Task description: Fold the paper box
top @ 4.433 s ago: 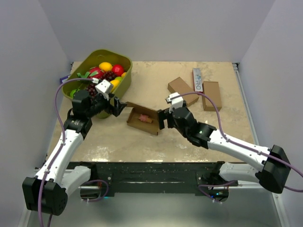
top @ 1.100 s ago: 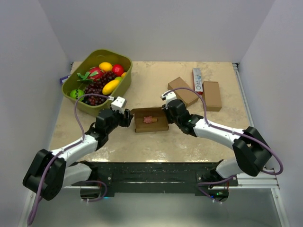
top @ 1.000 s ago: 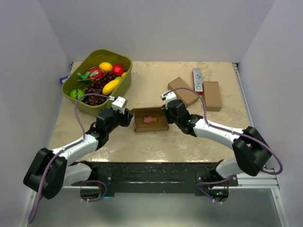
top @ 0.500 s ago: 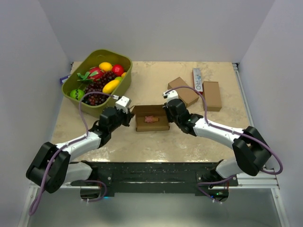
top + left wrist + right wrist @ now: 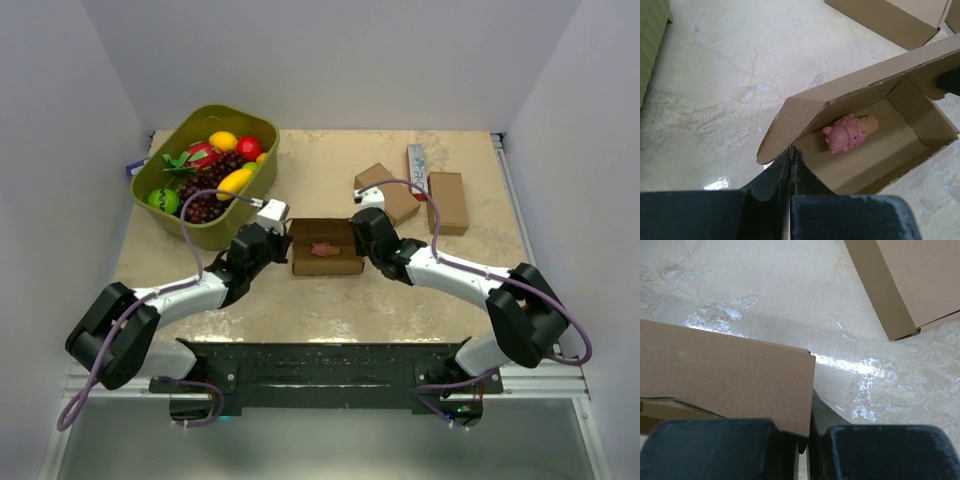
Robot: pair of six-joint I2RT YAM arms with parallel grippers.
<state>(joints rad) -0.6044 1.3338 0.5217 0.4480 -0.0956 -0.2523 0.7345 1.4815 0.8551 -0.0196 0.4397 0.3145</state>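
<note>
The paper box [image 5: 325, 258] lies open near the table's middle, with a small pink toy [image 5: 323, 249] inside. In the left wrist view its lid panel [image 5: 850, 90] stands tilted over the tray and the pink toy [image 5: 849, 134]. My left gripper [image 5: 283, 240] is shut on the thin left end wall of the box [image 5: 890, 165], with cardboard pinched between the fingertips [image 5: 791, 156]. My right gripper [image 5: 362, 238] is shut on the right end of the box, a brown panel [image 5: 725, 380] reaching down between its fingers [image 5: 809, 427].
A green tub of toy fruit [image 5: 262, 135] stands at the back left, its wall [image 5: 652, 30] close to my left arm. Two closed brown boxes [image 5: 385, 192] [image 5: 446, 202] and a white printed carton [image 5: 417, 170] lie behind the right gripper; one box [image 5: 910, 280] is near.
Both grippers have closed on the ends of the box. The left arm has stretched forward and the box has shifted slightly to the right and away from the bases.
</note>
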